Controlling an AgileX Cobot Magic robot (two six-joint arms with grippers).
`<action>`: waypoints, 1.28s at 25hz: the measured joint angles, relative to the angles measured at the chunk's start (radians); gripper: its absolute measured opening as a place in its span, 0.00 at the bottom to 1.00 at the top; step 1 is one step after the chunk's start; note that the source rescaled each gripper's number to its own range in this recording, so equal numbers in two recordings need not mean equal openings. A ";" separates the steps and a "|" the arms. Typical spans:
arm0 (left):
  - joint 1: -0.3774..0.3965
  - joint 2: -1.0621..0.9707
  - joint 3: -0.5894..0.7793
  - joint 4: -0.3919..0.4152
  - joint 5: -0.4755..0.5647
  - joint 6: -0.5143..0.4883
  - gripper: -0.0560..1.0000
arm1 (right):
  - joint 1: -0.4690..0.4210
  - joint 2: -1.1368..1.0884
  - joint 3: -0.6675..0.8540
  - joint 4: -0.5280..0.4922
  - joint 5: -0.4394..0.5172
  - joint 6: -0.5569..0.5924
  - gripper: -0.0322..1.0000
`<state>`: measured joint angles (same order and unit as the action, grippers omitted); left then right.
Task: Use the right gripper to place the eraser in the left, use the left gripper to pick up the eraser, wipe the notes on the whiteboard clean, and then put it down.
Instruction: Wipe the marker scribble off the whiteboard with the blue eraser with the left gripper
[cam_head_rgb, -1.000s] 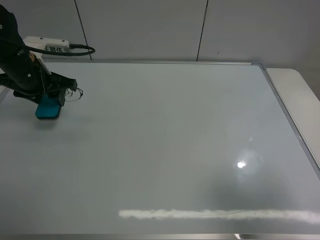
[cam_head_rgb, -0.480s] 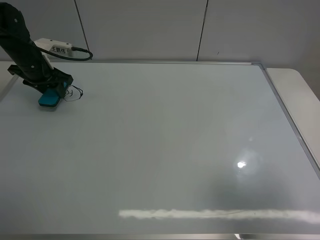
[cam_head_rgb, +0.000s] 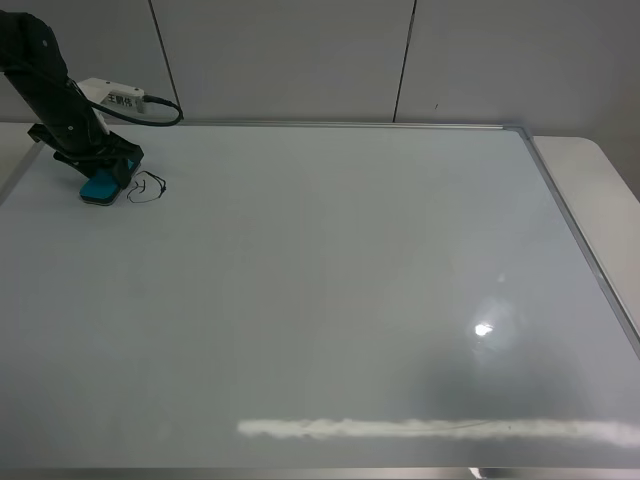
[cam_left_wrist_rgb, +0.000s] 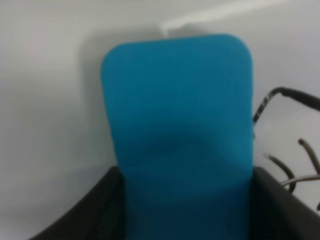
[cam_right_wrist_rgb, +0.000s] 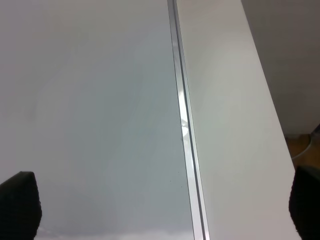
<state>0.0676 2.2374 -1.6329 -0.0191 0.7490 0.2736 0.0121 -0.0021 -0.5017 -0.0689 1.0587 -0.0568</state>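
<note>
Exterior high view: left gripper (cam_head_rgb: 110, 168) sat in the upper left of the frame, low over the whiteboard (cam_head_rgb: 330, 270), close to the board's far left corner. Its claw was clamped on the teal eraser (cam_head_rgb: 99, 188); the eraser's lower face lay against the board surface.

A small black scribble of notes (cam_head_rgb: 148, 187) sat just right of the eraser. Whether the eraser touched the ink could not be told from this view. No other ink was seen on the board.

A white camera box with a printed label (cam_head_rgb: 112, 97) and a black cable (cam_head_rgb: 165, 108) was mounted on the left arm, above the gripper.

Left wrist view: the eraser (cam_left_wrist_rgb: 180, 125) filled the middle of the frame, rounded corners outward, with dark jaws pressed on both its sides at the lower edge. Black pen strokes (cam_left_wrist_rgb: 285, 95) showed at the right edge, just beside the eraser, the nearest running right up to its edge.

Right wrist view: right gripper (cam_right_wrist_rgb: 160, 202) stood wide open and held nothing, with one dark fingertip (cam_right_wrist_rgb: 17, 200) in the lower left corner and the other in the lower right. Below it ran the board's aluminium frame edge (cam_right_wrist_rgb: 186, 130), with a white tabletop (cam_right_wrist_rgb: 235, 125) to its right.

The right gripper was not seen in the exterior high view.
</note>
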 joint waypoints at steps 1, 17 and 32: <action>0.000 0.000 0.000 -0.002 0.003 0.000 0.06 | 0.000 0.000 0.000 0.000 0.000 0.000 1.00; -0.228 0.008 0.000 -0.073 -0.004 -0.042 0.06 | 0.000 0.000 0.000 0.000 0.000 0.000 1.00; -0.030 0.000 0.026 -0.093 -0.027 -0.023 0.06 | 0.000 0.000 0.000 0.000 0.000 0.000 1.00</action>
<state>0.0375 2.2376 -1.6069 -0.1118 0.7221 0.2508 0.0121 -0.0021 -0.5017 -0.0689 1.0587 -0.0568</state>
